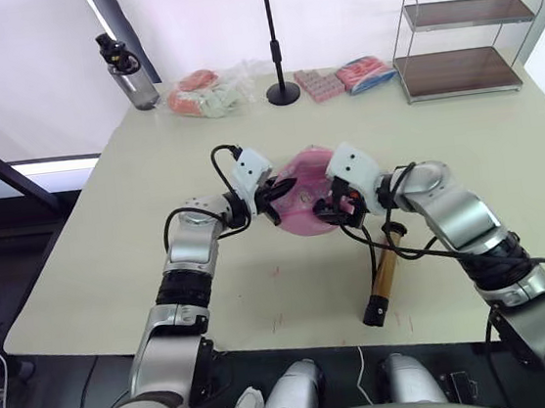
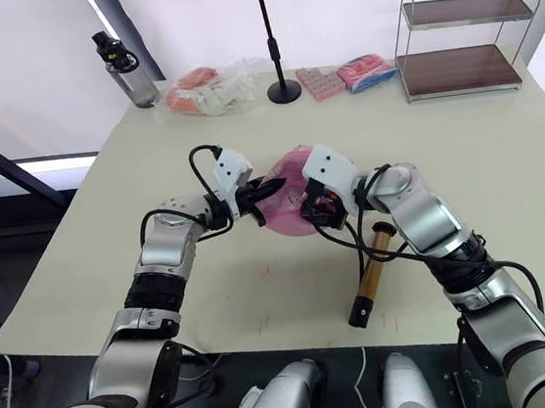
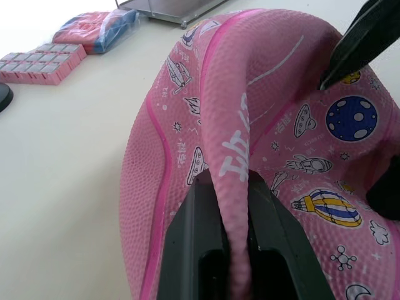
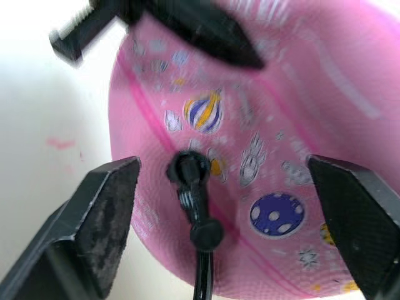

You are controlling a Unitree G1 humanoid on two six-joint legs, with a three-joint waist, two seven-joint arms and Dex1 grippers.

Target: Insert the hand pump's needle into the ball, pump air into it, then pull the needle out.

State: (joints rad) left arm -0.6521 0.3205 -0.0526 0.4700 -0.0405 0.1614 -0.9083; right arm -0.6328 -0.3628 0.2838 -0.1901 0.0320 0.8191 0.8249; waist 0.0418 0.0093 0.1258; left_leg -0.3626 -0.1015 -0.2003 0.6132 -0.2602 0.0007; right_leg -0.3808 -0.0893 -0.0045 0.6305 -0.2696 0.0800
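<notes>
Two grippers meet at the ball [image 1: 301, 199], a pink, pebble-textured rubber skin printed with planets, rockets, balloons and saucers, lying slack and folded near the middle of the cream table [image 1: 109, 242]. The left gripper [image 3: 232, 206] is clamped on a raised fold of the ball, its flat black fingers [image 3: 194, 231] pressing the ridge from both sides. The right gripper [image 4: 228, 187] stands with its fingers wide apart, one on each side of the black fitting, touching neither it nor the rubber. The needle [image 4: 187, 170] sits in the ball's surface beside a striped balloon print; only its round black fitting shows, the pin itself being hidden, with the thin black hose [image 4: 201, 262] running off from it. The hand pump [image 1: 384, 275] lies flat on the table just to the robot's right of the ball, a bronze-gold metal cylinder with black end caps; its long axis runs roughly toward and away from the robot, the T-handle end farther away. Well apart at the far edge stand a dark-capped water bottle [image 1: 128, 75], a clear bag of orange-pink items [image 1: 206, 93], a black stand pole [image 1: 274, 41] on a round base, pink packets [image 1: 318, 83], a red-and-blue pack [image 1: 368, 71], and a two-tier wire shelf [image 1: 465, 39] with brown boards.
</notes>
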